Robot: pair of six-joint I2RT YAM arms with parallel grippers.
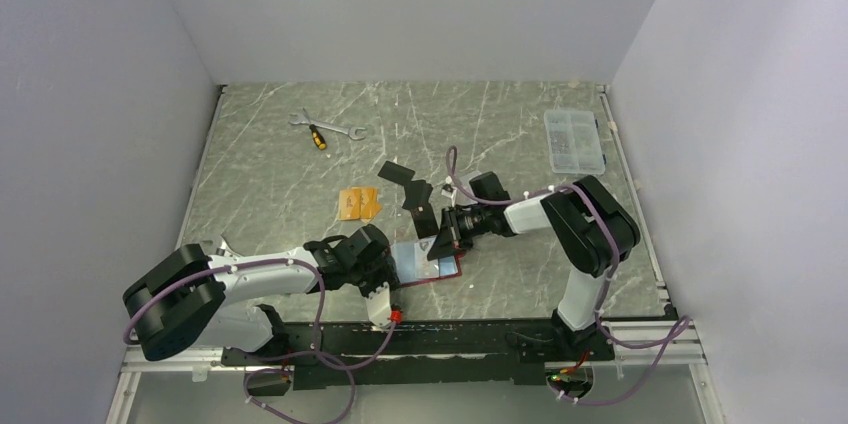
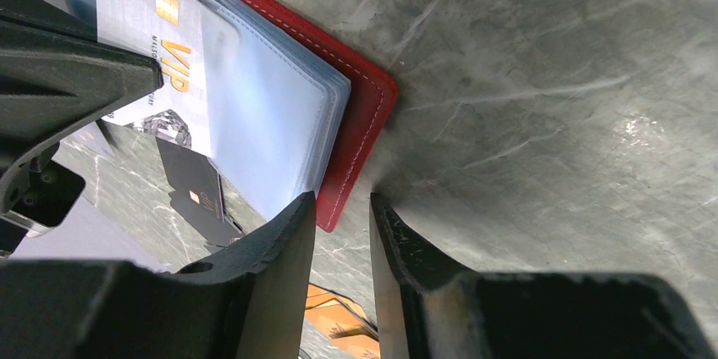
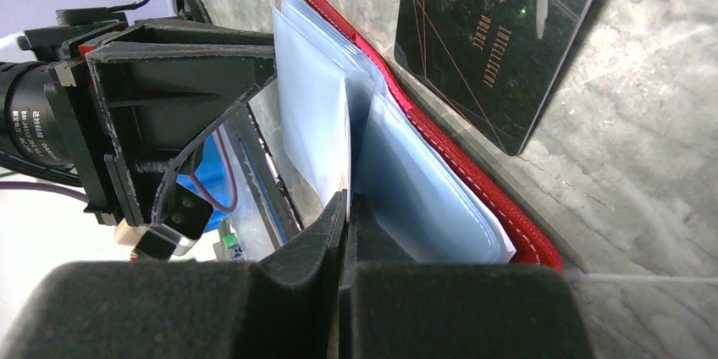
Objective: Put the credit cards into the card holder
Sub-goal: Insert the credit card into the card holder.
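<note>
The dark-red card holder point(image 1: 444, 272) lies open near the table's front, its clear sleeves point(image 3: 423, 190) fanned up. My right gripper point(image 1: 447, 235) is shut on a thin silver-grey VIP card point(image 2: 157, 54) at the sleeves; its pinched edge shows in the right wrist view point(image 3: 313, 113). My left gripper point(image 2: 342, 207) stands at the holder's red corner point(image 2: 360, 135) with its jaws a narrow gap apart and nothing clearly held. Orange cards point(image 1: 358, 204) and black cards point(image 1: 397, 172) lie on the table behind. A black card point(image 3: 499, 46) lies beside the holder.
A wrench and a yellow-handled screwdriver point(image 1: 318, 134) lie at the back left. A clear compartment box point(image 1: 573, 139) stands at the back right. White walls close in the table on three sides. The two grippers are close together over the holder.
</note>
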